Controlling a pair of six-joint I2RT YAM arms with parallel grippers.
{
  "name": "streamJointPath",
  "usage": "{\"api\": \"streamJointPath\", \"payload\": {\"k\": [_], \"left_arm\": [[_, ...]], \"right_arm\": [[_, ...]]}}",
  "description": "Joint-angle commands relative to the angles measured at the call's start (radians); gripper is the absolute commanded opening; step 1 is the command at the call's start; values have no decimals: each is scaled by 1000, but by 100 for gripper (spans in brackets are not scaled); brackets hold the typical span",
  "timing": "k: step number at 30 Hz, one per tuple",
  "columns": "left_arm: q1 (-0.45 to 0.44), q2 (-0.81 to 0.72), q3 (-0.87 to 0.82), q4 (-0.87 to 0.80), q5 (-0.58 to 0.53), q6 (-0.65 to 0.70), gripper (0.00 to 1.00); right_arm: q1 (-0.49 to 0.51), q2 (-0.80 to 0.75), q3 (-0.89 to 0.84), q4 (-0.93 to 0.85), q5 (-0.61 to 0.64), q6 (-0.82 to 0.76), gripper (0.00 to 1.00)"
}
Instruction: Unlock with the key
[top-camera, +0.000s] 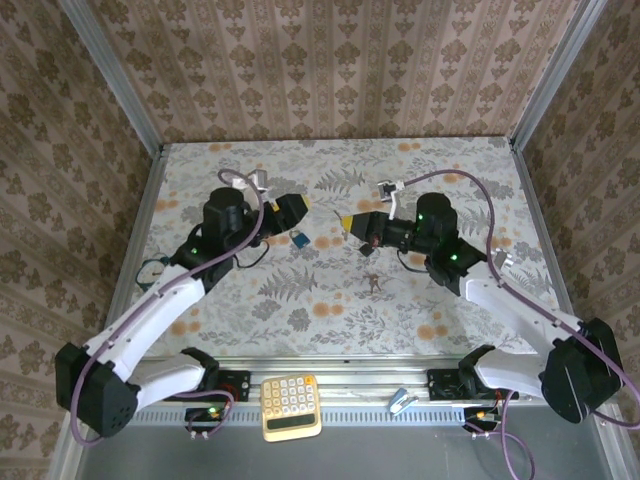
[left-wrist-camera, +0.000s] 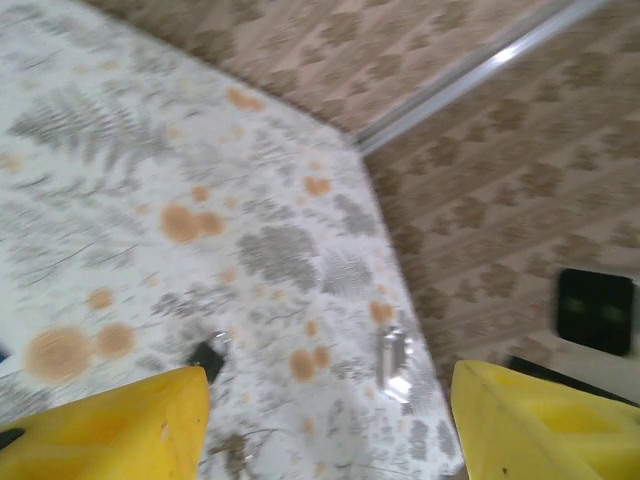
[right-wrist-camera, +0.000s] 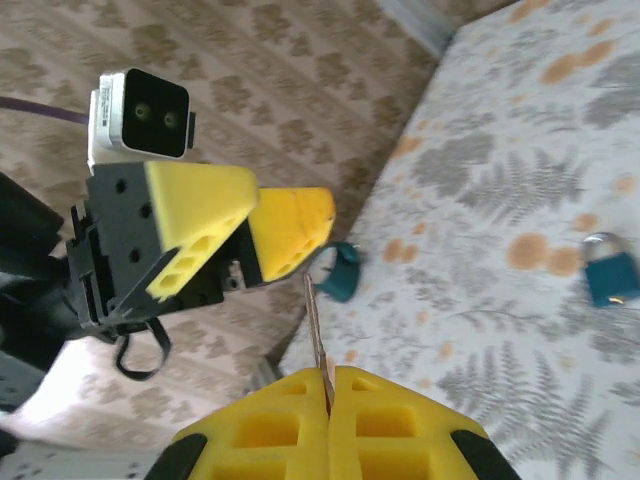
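The right gripper (right-wrist-camera: 328, 378) sits at the bottom centre of the right wrist view. Its yellow fingers (right-wrist-camera: 395, 420) are pressed together and clamped on the key (right-wrist-camera: 316, 320). Only the thin metal blade shows. It rises out of the seam between the fingers, and the head is hidden between them. The blade's long axis runs almost straight up the frame with a slight lean to the left. Its tip points up at a small teal piece (right-wrist-camera: 340, 272), which is too blurred to identify.

Just above and left of that tip is the left gripper (right-wrist-camera: 290, 200). In the left wrist view its fingers (left-wrist-camera: 110, 425) stand well apart, one in each bottom corner, with nothing between them.

The blue padlock (right-wrist-camera: 610, 275) lies on the table (right-wrist-camera: 520, 120) at the right edge of the right wrist view, well apart from the key. Its metal shackle is at the upper left.

From the top camera the two grippers face each other across the middle of the floral table. The left one is left of centre and the right one right of centre, and the key shows there as a thin sliver at the right gripper's tip.

In the left wrist view a small dark piece (left-wrist-camera: 207, 355) with a glint of metal lies on the table near the lower left. A shiny metal piece (left-wrist-camera: 393, 360) lies to its right, close to the table's edge.
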Motion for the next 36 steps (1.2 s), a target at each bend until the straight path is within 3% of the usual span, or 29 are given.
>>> {"api": "streamJointPath", "payload": {"k": [1, 9, 19, 36], "left_arm": [[15, 110, 69, -279, -67, -13, 65], [14, 374, 228, -468, -133, -80, 64], [16, 675, 446, -594, -155, -127, 65], [18, 941, 653, -769, -235, -182, 67]], "right_arm": [[-7, -38, 1, -215, 154, -127, 0], [-9, -53, -32, -299, 264, -187, 0], [-7, -46, -91, -267, 264, -209, 0], [-4, -24, -133, -220, 266, -189, 0]]}}
